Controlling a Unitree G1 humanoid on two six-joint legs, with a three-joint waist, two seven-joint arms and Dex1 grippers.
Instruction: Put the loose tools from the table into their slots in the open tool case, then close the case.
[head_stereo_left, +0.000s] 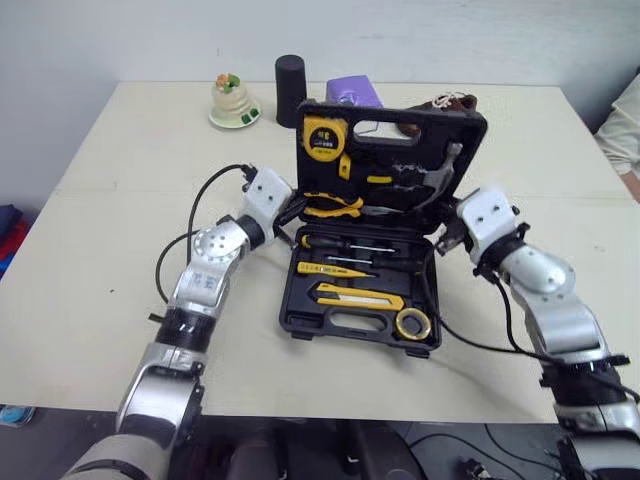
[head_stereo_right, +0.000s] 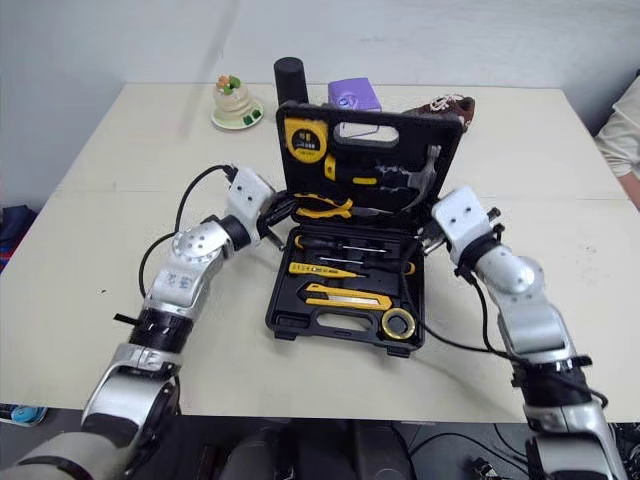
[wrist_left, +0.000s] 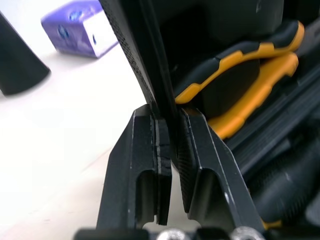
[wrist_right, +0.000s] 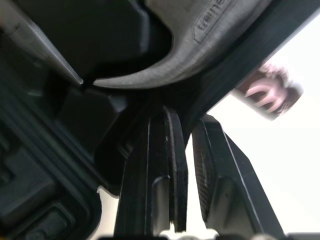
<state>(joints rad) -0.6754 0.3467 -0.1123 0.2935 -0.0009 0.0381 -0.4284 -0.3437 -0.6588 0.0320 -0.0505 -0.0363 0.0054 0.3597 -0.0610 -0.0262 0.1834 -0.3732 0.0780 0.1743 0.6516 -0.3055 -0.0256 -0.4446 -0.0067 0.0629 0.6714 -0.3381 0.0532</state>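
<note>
— Head view?
— Case (head_stereo_left: 300, 322) open on the counter (head_stereo_left: 100, 300), lid (head_stereo_left: 400, 118) upright. Arms bend inward: left pincer (head_stereo_left: 295, 212) at the lid's left edge, right pincer (head_stereo_left: 445, 235) at its right.
— Left wrist?
— Clamped on the lid wall, pliers (wrist_left: 235, 80) just inside.
— Right wrist?
— Clamped on the rim, beside the hammer (wrist_right: 200, 45).

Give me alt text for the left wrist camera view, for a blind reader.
The left gripper pinches the edge of the open tool case's lid between its black fingers. Orange-and-black pliers sit in the lid beside them; a purple box and a black cylinder stand on the table beyond.
</note>
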